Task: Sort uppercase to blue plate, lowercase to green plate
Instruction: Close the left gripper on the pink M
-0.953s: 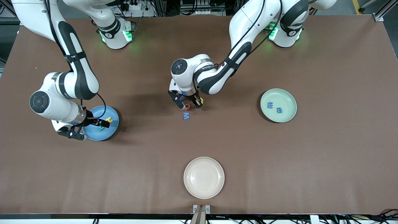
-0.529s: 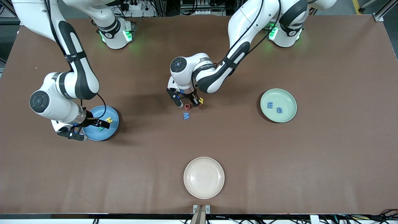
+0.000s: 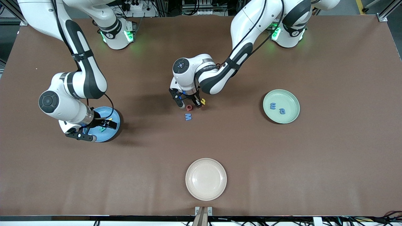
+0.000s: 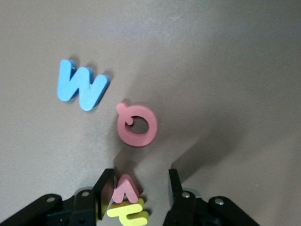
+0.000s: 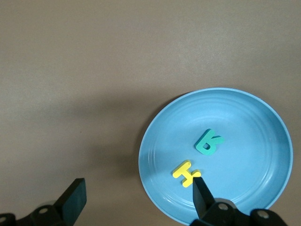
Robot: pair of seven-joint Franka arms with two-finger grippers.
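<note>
My left gripper (image 3: 189, 105) (image 4: 140, 176) is down at the table's middle, open. Between its fingers lie a small red lowercase letter (image 4: 124, 187), which leans on one finger, and the yellow h (image 4: 128, 214). The red Q (image 4: 137, 125) and blue M (image 4: 81, 84) lie just past the fingertips, nearer the front camera. My right gripper (image 3: 97, 131) (image 5: 137, 186) hangs open over the rim of the blue plate (image 5: 244, 141), which holds the teal R (image 5: 209, 142) and yellow H (image 5: 186, 173). In the green plate (image 3: 290, 117) lie the blue e (image 3: 273, 106) and blue a (image 3: 282, 110).
A cream-white plate (image 3: 206, 179) sits near the table's front edge, with nothing in it. Bare brown table surrounds the letters and lies between the plates.
The right arm has shifted a little toward the table's middle, its gripper still open over the blue plate. The left gripper has barely moved over the red and yellow letters.
</note>
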